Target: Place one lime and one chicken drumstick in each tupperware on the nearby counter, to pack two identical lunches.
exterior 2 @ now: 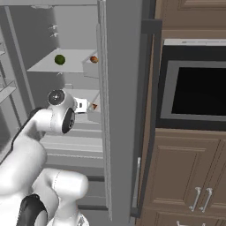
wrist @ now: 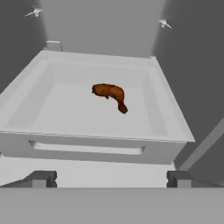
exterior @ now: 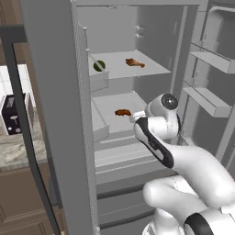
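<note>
Inside the open fridge, a green lime (exterior: 99,65) (exterior 2: 60,59) and a brown chicken drumstick (exterior: 134,62) (exterior 2: 94,59) lie on the upper shelf. A second drumstick (exterior: 122,112) (exterior 2: 94,106) (wrist: 110,93) lies in a shallow white bin (wrist: 168,131) one level lower. My gripper (wrist: 111,180) is open, just in front of that bin's near rim and pointing at the drumstick, with nothing between its fingers. The hand (exterior 2: 81,105) reaches into the fridge at that level. A strip of the counter (exterior: 18,153) shows at the far left. The tupperware is out of view.
The open fridge door (exterior: 55,114) stands close on the arm's left, and the other door's shelves (exterior: 211,103) project on its right. A black toaster (exterior: 13,114) sits on the counter. A built-in oven (exterior 2: 198,92) and brown cabinets (exterior 2: 185,176) flank the fridge.
</note>
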Available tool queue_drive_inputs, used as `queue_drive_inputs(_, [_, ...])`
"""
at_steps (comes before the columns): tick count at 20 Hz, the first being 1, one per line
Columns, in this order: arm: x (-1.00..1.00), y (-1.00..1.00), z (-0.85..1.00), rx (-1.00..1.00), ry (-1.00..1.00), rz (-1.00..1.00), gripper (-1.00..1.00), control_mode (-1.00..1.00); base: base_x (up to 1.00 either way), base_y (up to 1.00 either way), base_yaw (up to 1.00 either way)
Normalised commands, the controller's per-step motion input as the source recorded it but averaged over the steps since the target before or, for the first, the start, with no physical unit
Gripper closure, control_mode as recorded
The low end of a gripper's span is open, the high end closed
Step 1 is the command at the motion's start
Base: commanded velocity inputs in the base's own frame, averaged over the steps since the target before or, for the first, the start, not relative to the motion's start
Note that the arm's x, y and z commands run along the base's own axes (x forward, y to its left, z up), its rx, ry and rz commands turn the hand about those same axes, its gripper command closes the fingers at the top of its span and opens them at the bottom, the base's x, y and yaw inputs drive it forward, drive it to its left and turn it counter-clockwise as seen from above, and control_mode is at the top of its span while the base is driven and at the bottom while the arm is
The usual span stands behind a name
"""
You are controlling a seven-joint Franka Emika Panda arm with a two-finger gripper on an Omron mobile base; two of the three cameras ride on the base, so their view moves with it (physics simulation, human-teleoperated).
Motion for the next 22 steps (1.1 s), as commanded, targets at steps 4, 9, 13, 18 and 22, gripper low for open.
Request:
queue_drive_inputs(4, [0.64, 0.00, -0.21, 0.00, 0.00, 0.00, -1.00, -1.00, 0.00, 0.00, 0.00])
queue_drive_inputs(9, [0.59, 0.00, -0.22, 0.00, 0.00, 0.00, -1.00, -1.00, 0.00, 0.00, 0.00])
queue_drive_inputs(13, [0.54, 0.00, -0.21, 0.00, 0.00, 0.00, -1.00, -1.00, 0.00, 0.00, 0.00])
queue_drive_inputs(18, [0.52, 0.00, -0.17, 0.00, 0.00, 0.00, -1.00, -1.00, 0.00, 0.00, 0.00])
queue_drive_inputs(22, [0.48, 0.00, -0.18, 0.00, 0.00, 0.00, -1.00, -1.00, 0.00, 0.00, 0.00])
